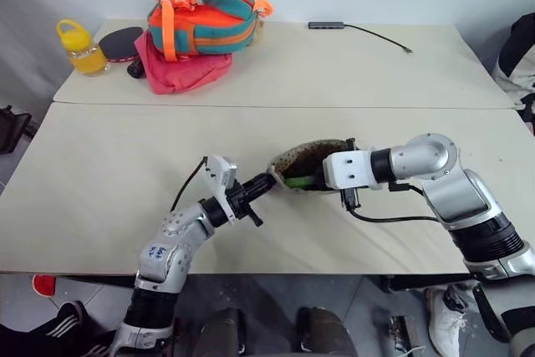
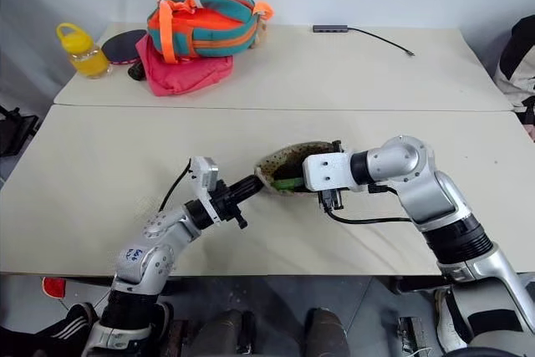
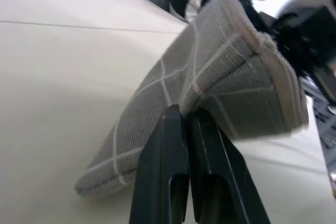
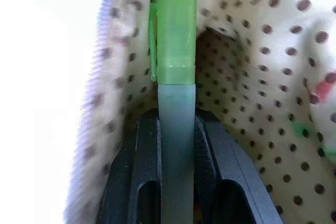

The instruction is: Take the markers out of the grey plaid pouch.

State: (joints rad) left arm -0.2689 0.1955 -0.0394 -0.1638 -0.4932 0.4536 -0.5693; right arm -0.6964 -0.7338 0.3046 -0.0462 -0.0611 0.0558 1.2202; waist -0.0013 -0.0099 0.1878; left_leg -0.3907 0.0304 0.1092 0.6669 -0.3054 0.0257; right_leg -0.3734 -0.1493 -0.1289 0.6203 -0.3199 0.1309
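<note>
Right hand (image 4: 176, 145) pinched the green marker (image 4: 176, 40) inside the grey plaid pouch (image 3: 210, 87); left hand (image 3: 186, 129) clamped the pouch's edge. Extraction step underway; next, draw it clear.

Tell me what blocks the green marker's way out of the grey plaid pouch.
Nothing visible does. The right gripper is shut on the green marker inside the grey plaid pouch, whose mouth gapes open around it, while the left gripper pinches the pouch's fabric. The dotted lining surrounds the marker but doesn't cross its path.
</note>
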